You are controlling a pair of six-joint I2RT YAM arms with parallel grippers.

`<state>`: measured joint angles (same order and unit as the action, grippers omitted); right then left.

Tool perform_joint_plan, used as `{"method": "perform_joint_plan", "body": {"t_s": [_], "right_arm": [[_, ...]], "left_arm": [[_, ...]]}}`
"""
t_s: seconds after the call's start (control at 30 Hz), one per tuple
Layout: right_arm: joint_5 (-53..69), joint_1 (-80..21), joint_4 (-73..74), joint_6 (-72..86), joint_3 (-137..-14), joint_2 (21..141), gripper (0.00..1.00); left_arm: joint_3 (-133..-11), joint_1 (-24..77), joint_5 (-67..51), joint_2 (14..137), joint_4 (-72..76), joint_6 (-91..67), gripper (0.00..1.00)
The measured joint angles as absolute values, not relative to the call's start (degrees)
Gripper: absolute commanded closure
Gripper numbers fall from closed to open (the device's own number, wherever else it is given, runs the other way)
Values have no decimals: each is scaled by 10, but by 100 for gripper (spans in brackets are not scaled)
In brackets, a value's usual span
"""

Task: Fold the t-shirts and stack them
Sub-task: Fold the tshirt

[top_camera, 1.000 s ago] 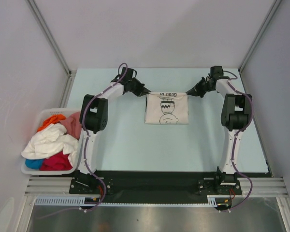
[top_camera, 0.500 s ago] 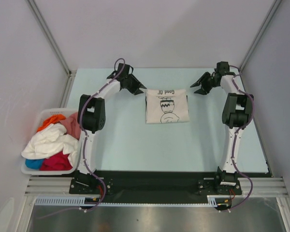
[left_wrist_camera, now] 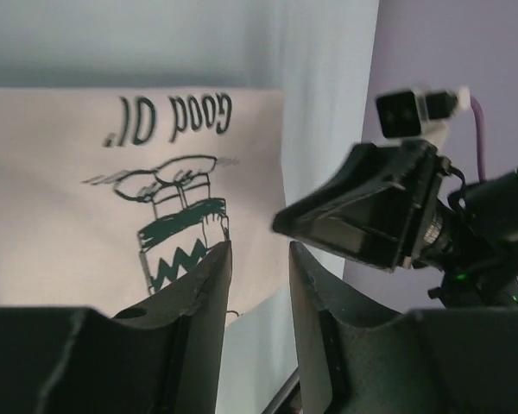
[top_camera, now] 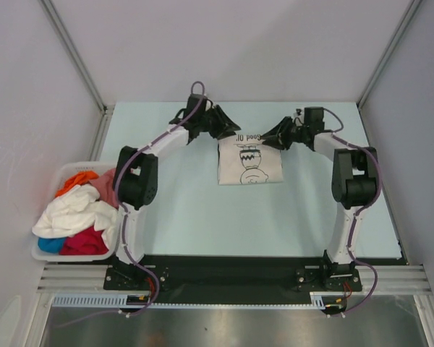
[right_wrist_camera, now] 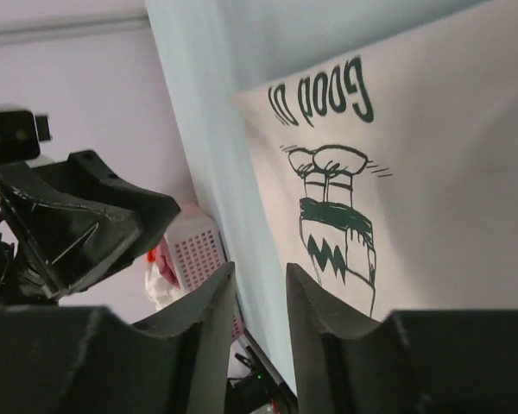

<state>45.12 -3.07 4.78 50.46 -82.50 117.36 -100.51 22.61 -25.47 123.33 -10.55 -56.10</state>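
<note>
Folded cream-white cotton t-shirt with dark green print (top_camera: pixel 249 160) lies flat as a compact rectangle, mid-table toward the far side of the pale blue-green tabletop (top_camera: pixel 181 210).

Left gripper (left_wrist_camera: pixel 259 250) hangs over the shirt's far left corner and right gripper (right_wrist_camera: pixel 260 269) over the far right corner. Both wrist views show the jaws parted by a narrow gap with no cloth between them.

Step in hand, as judged: this shirt's fold looks finished or close to it, with edges square and no sleeve showing. The next move likely calls for either gripping the far edge again for one more fold, or the left arm swinging to the white plastic basket (top_camera: pixel 40 253) at the table's left edge. There the heap of white, red, orange and blue t-shirts (top_camera: pixel 72 213) waits unfolded.

Writing: chest print reads "Good Ol", upside down to the cameras, above a cartoon figure with a zigzag band. No brand label visible.
</note>
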Motion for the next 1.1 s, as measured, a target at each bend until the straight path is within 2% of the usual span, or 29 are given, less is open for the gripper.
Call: {"method": "perform_joint_plan", "body": {"t_s": [0.13,0.23,0.37,0.53,0.83,1.1], "right_arm": [[485,-52,-34,525,-783,1220,69],[518,-26,-81,525,-779,1272,69],[552,32,-88,523,-808,1320,69],[552,71,-94,523,-834,1320,68],[545,17,-112,551,-825,1289,68],[533,-2,-162,622,-924,1393,69]], "left_arm": [[-1001,262,-288,1289,-57,-568,60],[-1001,267,-296,1316,-73,-556,59],[-978,258,-298,1301,-81,-528,54],[-947,249,-305,1260,-70,-515,54],[-962,238,-335,1298,25,-561,53],[-1060,189,-369,1426,20,-583,50]]}}
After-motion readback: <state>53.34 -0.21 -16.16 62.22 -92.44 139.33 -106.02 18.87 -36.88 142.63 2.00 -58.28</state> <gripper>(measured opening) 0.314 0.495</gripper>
